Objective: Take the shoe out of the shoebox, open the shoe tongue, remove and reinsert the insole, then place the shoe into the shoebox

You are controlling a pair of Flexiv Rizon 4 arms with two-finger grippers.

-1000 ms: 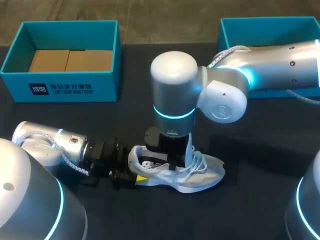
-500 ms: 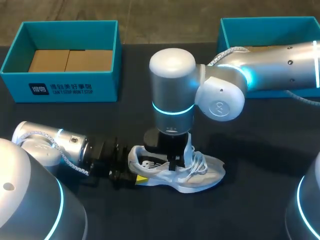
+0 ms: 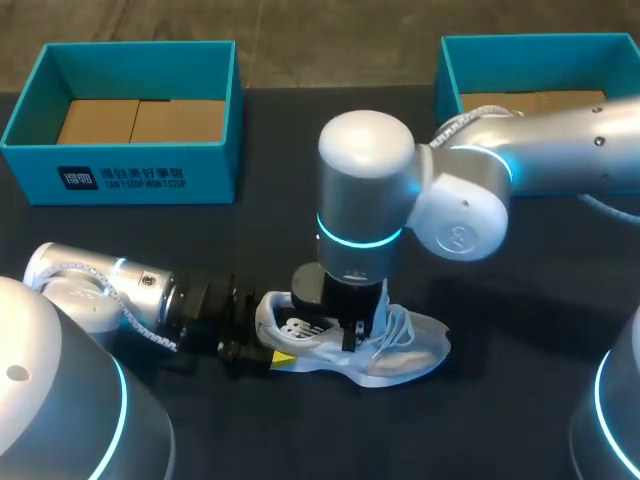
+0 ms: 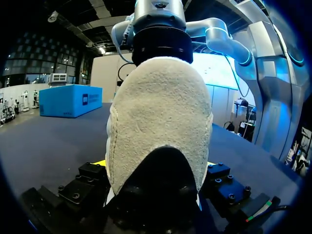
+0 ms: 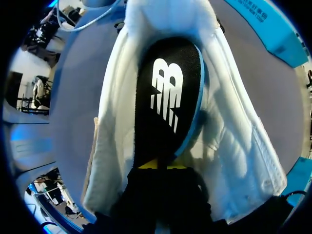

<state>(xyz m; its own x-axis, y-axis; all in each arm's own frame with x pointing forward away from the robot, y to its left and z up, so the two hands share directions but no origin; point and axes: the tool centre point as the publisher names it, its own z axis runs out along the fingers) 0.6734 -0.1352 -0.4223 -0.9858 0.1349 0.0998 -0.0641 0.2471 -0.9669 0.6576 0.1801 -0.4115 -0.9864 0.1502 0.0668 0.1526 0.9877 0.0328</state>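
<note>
Shoe [image 3: 415,345] heel is sitting clamped in left claw [image 3: 270,347]; right claw [image 3: 352,335], pinching the insole [image 5: 168,97], is drifting toward the table's [image 3: 520,410] right edge.

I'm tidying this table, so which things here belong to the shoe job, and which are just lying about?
In the job: shoe, insole, either left shoebox or right shoebox, cannot tell which.
Lying about: the other shoebox.

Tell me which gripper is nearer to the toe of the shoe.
Right. The right gripper is down in the opening of the shoe, around its middle; the left gripper holds the heel, the end farthest from the toe.
</note>
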